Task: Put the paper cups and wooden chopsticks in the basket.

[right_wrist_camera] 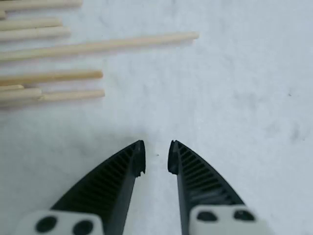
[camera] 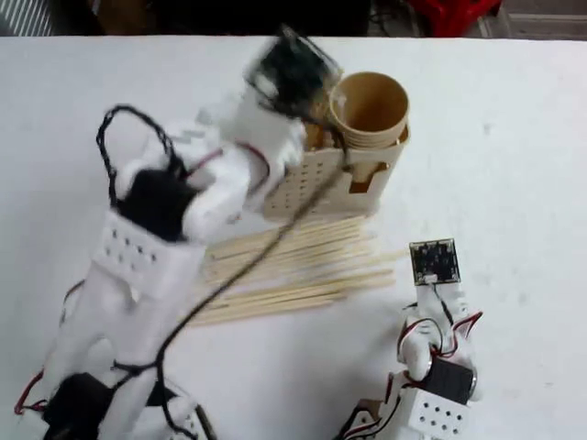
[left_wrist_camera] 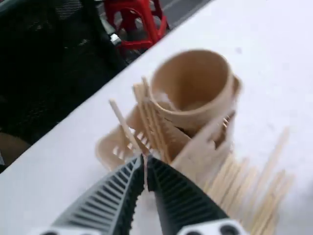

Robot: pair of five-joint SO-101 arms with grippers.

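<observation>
White table (camera: 514, 137) takes up most of the high view; behind its far edge are a red stool (left_wrist_camera: 139, 22) and a black mesh seat (left_wrist_camera: 44, 63). Paper cups (camera: 371, 108), stacked one in another w/ the mouth up, stand in the right part of the basket (camera: 316, 183). It is a pale plastic one w/ rows of holes in its wall, placed at the far centre of the table. In the left part of the same basket, just beside the cups, a few standing chopsticks (left_wrist_camera: 149, 115) lean w/ their ends above the rim. Many more loose chopsticks (camera: 293, 266) lie flat on the table on the near side of the basket. They are approx. parallel, running left to right, some touching each other; the farthest ones are close to the basket foot.

Left gripper (left_wrist_camera: 145, 164) is above the left part of the basket, tips pointing at the standing chopsticks. Its fingers are almost together, only a thin slit btw. them; whether a stick is inside the slit I cannot tell. Left arm (camera: 156, 238) comes from the near left corner and crosses over the left ends of the loose chopsticks.

Right gripper (right_wrist_camera: 156, 156) hangs low over bare table, just right of the right ends of the loose chopsticks, not touching them. Its fingers stand a little apart, narrow gap, holding nothing. Right arm (camera: 436, 367) is at the near right, well apart from the basket.
</observation>
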